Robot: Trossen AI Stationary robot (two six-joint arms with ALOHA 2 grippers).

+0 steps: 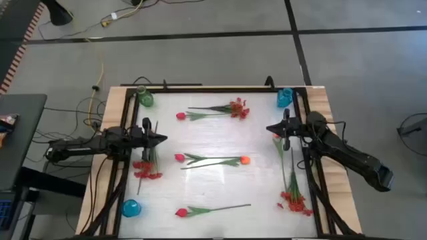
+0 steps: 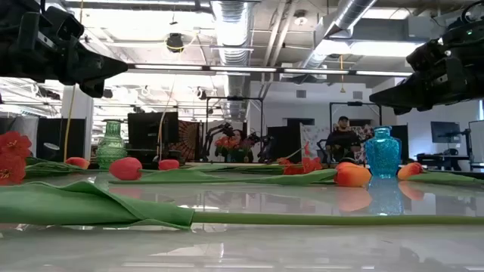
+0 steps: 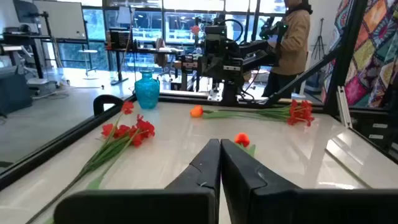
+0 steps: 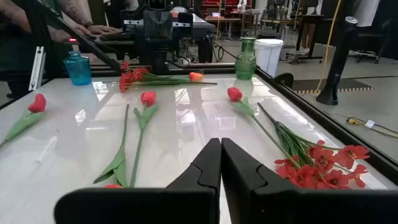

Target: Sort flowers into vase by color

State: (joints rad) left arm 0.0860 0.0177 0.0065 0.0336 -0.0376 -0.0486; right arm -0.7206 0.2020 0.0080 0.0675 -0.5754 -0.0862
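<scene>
White and glossy, the worktop [image 1: 220,143] carries flowers scattered across it and three vases at its corners. Going by the high view from the near edge to the far one: a pinkish-red tulip [image 1: 181,213] lies nearest, its stem running toward the right, with a blue vase [image 1: 131,209] at the near left corner. On the right side a red spray [image 1: 295,202] lies near the near right corner, its stems stretching up toward the right arm. On the left, a second red spray [image 1: 147,169] lies just below the left pincer [image 1: 164,139]. At mid worktop a pink tulip [image 1: 179,158] and an orange tulip [image 1: 245,160] lie with their stems overlapping, heads pointing opposite ways.

Both arms hover above the surface at about the middle of the sides, pointing inward toward each other. The left pincer is closed with nothing between its fingers [image 3: 245,169]; they meet tip to tip in the left wrist view. The right pincer [image 1: 269,129] is likewise closed on nothing, its fingers [image 4: 245,171] pressed together.

Farther back, another pink tulip [image 1: 180,116] lies stem to stem with a third red spray [image 1: 238,108]. At the far edge a green vase [image 1: 145,98] stands at the left corner and a second blue vase [image 1: 285,97] at the right. No vase holds a flower.

Beyond the worktop, a person [image 2: 342,140] sits in the room.
</scene>
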